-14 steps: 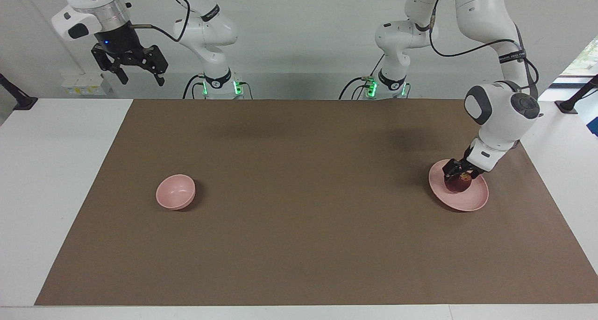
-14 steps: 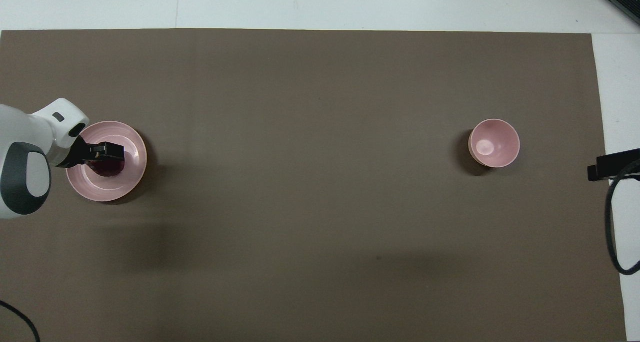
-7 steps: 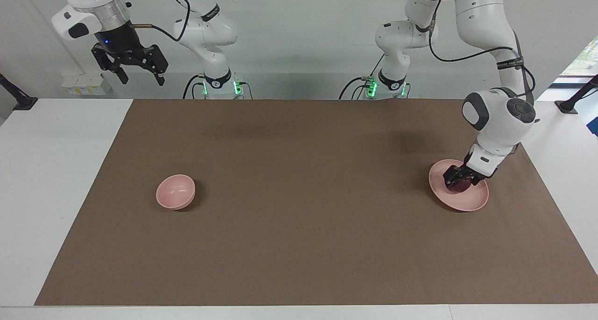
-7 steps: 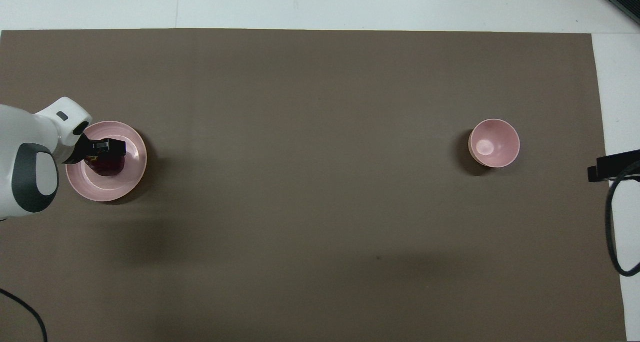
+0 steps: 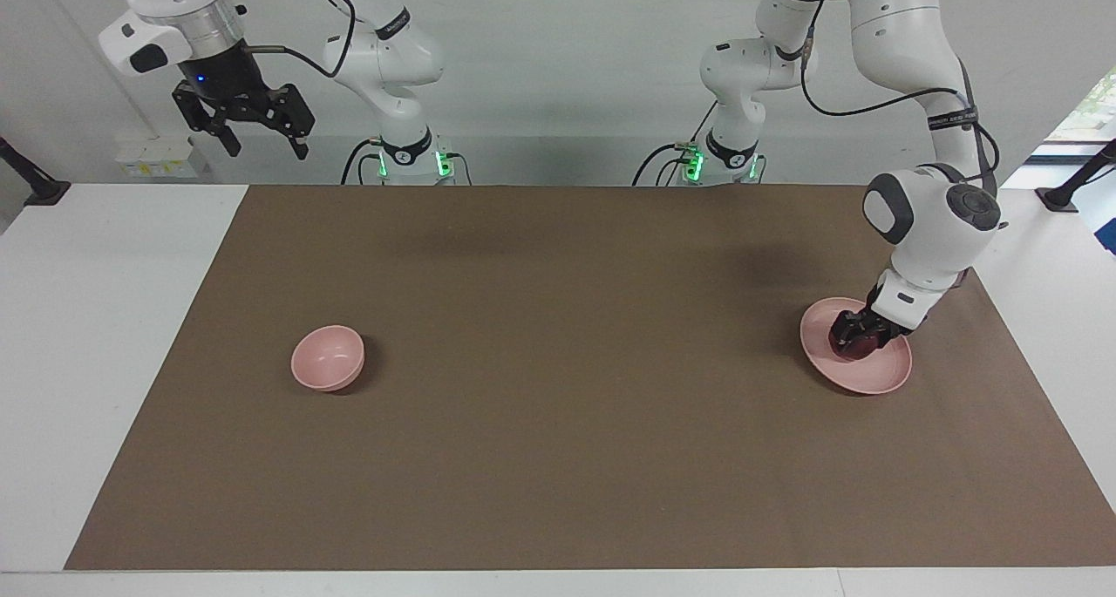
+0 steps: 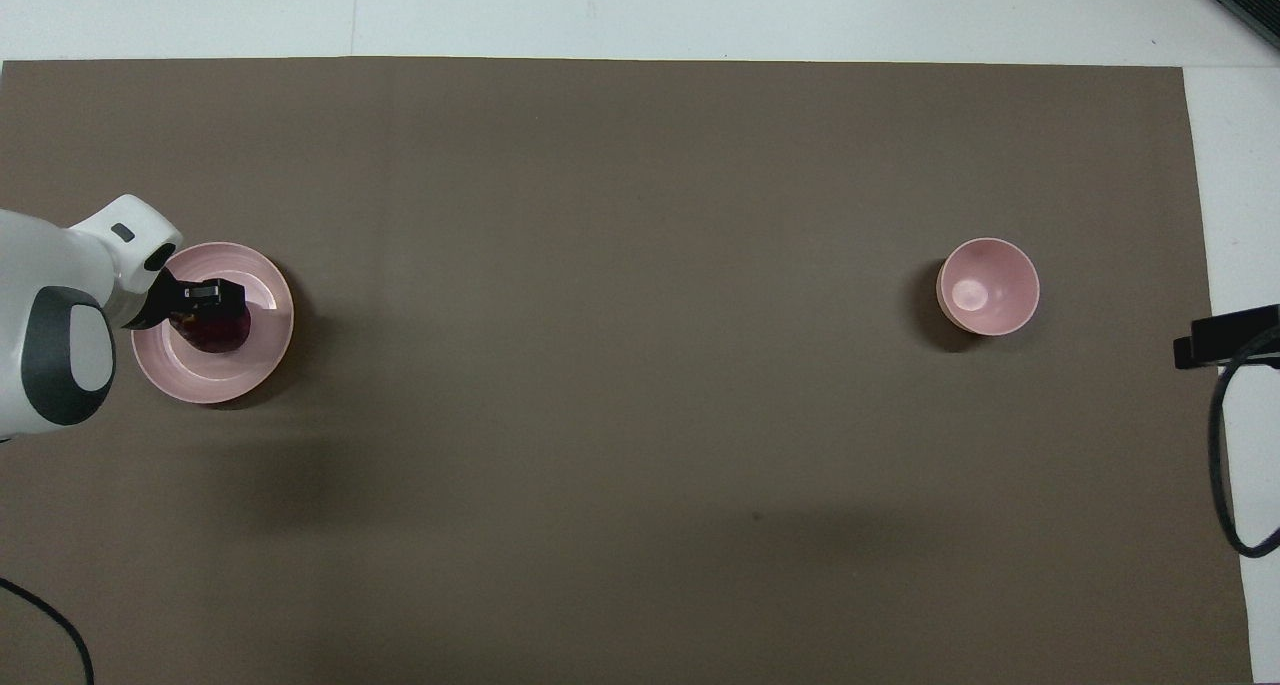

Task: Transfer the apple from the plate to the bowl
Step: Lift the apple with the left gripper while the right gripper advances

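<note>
The dark red apple [image 5: 860, 345] [image 6: 216, 334] rests on the pale pink plate [image 5: 874, 376] [image 6: 200, 381] at the left arm's end of the table. My left gripper [image 5: 857, 336] [image 6: 205, 311] is down in the plate, its fingers drawing in toward the apple's sides, not yet shut on it. The small pink bowl [image 5: 328, 357] [image 6: 988, 287] stands toward the right arm's end, with nothing in it. My right gripper [image 5: 266, 150] hangs open high above the table edge at its own end, waiting; only a dark part of it [image 6: 1225, 334] shows in the overhead view.
A brown mat [image 5: 558, 423] covers most of the white table, and plate and bowl both stand on it. A black cable [image 6: 1225, 465] loops at the right arm's end of the overhead view.
The left gripper sank a little lower around the apple and its fingers began to draw in toward it. The right gripper stayed where it was. Apple, plate and bowl stayed in place.
</note>
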`<state>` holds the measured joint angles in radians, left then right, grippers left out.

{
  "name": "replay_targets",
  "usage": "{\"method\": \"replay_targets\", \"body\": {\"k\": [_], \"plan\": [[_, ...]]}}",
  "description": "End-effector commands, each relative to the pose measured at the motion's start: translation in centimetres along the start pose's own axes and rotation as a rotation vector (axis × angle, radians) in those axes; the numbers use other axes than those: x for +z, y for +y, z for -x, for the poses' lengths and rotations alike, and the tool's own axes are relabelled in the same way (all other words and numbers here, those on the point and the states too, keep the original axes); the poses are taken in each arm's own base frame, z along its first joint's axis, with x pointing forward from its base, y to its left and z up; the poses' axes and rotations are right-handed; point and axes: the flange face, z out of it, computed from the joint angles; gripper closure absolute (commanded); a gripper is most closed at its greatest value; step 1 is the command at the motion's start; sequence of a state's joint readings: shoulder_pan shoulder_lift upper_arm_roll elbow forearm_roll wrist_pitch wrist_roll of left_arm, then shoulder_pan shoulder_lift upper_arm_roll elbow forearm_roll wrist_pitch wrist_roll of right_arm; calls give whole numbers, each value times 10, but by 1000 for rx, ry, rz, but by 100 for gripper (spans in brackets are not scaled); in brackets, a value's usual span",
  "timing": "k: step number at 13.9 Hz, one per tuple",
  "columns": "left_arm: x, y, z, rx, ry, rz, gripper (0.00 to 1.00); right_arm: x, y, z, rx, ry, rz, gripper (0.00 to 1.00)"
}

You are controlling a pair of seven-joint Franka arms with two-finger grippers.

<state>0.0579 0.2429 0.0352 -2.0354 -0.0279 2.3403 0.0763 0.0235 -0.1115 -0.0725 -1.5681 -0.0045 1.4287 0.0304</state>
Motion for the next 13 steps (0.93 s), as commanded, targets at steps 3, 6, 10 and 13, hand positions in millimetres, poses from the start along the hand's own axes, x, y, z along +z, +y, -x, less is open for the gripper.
{"method": "replay_targets", "body": {"k": [3,6,10,13], "plan": [[-15,5,-12,-25,-98,15,100,-1,4,8,-28,0,-17,0],[-50,14,-31,-88,-183,57,100,5,3,11,-37,-12,-24,0],[-66,42,-40,-273,-366,174,100,18,3,24,-113,-33,-65,0],[-68,73,-31,-442,-500,312,100,30,25,21,-225,-29,-168,0]]}}
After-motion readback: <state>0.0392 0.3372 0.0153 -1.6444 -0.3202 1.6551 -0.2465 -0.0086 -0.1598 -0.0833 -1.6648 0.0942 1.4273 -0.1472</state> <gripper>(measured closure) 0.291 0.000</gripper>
